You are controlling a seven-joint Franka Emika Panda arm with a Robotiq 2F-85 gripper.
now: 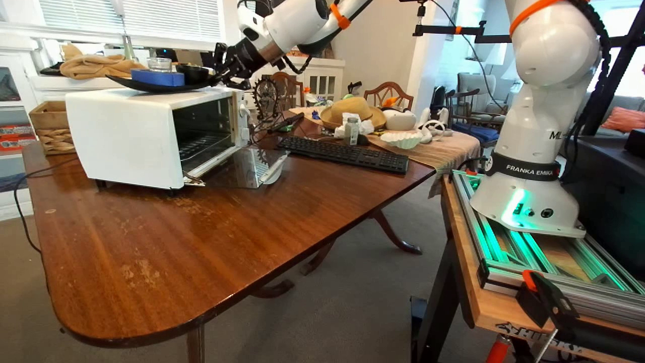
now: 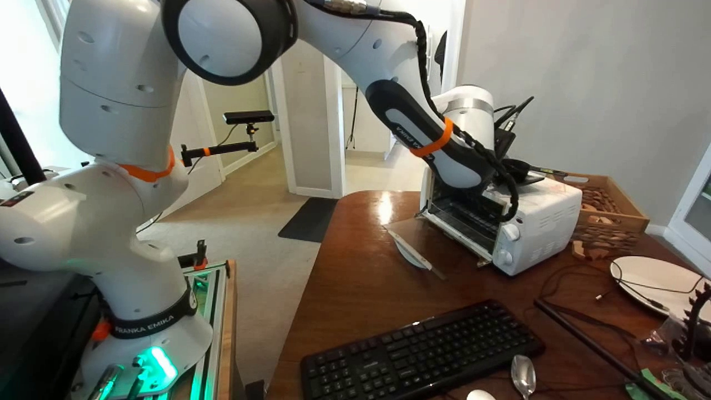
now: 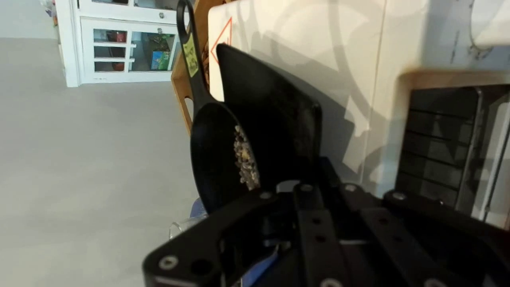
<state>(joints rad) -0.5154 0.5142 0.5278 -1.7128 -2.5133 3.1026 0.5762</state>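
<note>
My gripper (image 1: 215, 78) is closed on the near edge of a black tray (image 1: 138, 87) above the white toaster oven (image 1: 121, 133). In the wrist view the fingers (image 3: 318, 175) meet at the edge of the black tray (image 3: 275, 107), which casts a shadow on the oven top. The tray carries a blue block (image 1: 157, 77), a clear glass (image 1: 159, 64) and a small black pan (image 1: 192, 74). In the wrist view the pan (image 3: 211, 159) shows its handle and a grainy mix inside. The gripper (image 2: 522, 171) is partly hidden in an exterior view.
The oven door (image 1: 252, 169) hangs open over the wooden table (image 1: 201, 242). A wooden basket (image 2: 616, 222) stands behind the oven. A black keyboard (image 2: 422, 355), white plate (image 2: 655, 280) and spoon (image 2: 523, 375) lie nearby. A straw hat (image 1: 350, 112) is farther along.
</note>
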